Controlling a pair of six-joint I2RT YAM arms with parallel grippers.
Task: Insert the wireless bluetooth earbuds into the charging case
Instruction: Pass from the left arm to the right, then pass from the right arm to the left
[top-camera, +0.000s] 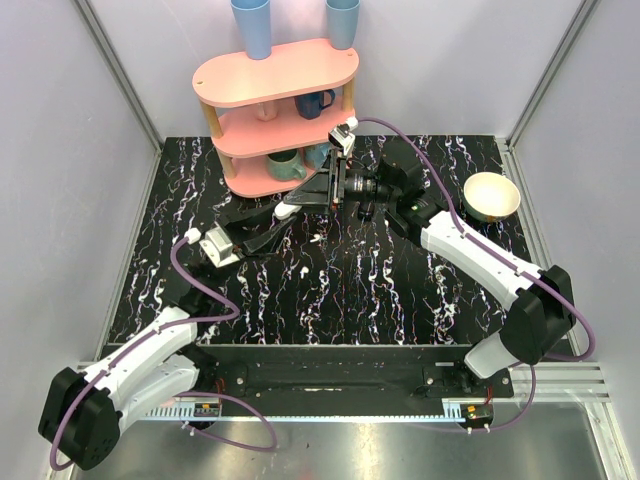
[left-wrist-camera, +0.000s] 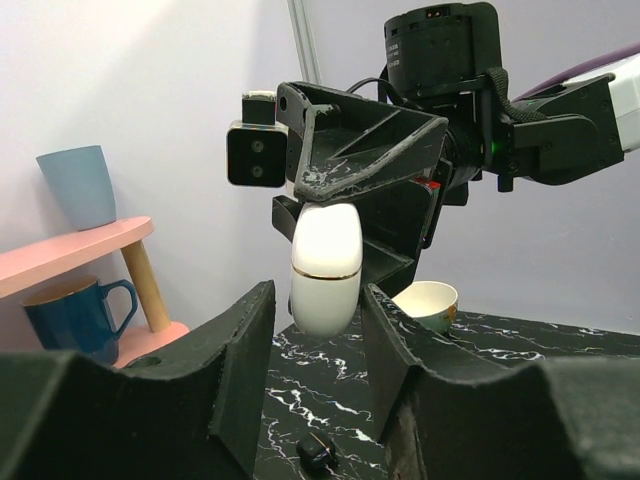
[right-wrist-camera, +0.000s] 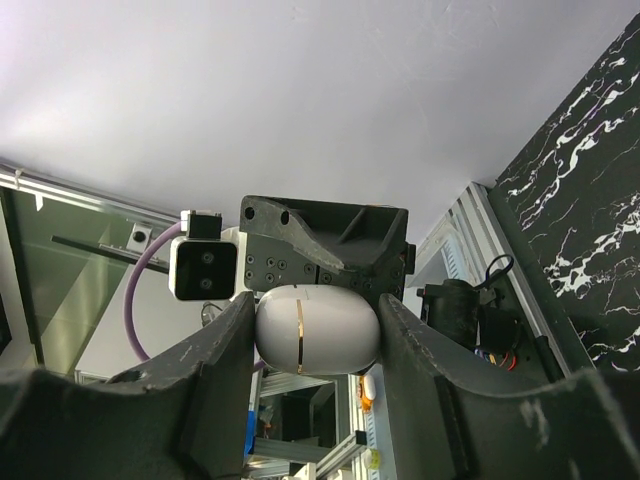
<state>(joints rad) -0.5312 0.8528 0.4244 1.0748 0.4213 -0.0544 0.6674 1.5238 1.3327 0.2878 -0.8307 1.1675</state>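
Note:
The charging case (right-wrist-camera: 315, 330) is a closed white oval with a thin gold seam. My right gripper (right-wrist-camera: 315, 305) is shut on it, both fingers pressing its sides, and holds it above the table. In the left wrist view the case (left-wrist-camera: 326, 265) hangs down from the right gripper (left-wrist-camera: 335, 212). My left gripper (left-wrist-camera: 318, 300) is open, its fingers on either side of the case's lower end. From the top, the case (top-camera: 285, 211) shows between the left gripper (top-camera: 272, 222) and the right gripper (top-camera: 298, 204). No white earbuds are visible.
A small dark piece with a gold line (left-wrist-camera: 316, 452) lies on the black marble table (top-camera: 330, 290) below the left fingers. A pink shelf (top-camera: 275, 75) with mugs stands at the back left, a blue mug (left-wrist-camera: 75, 315) among them. A cream bowl (top-camera: 491, 196) sits at the right.

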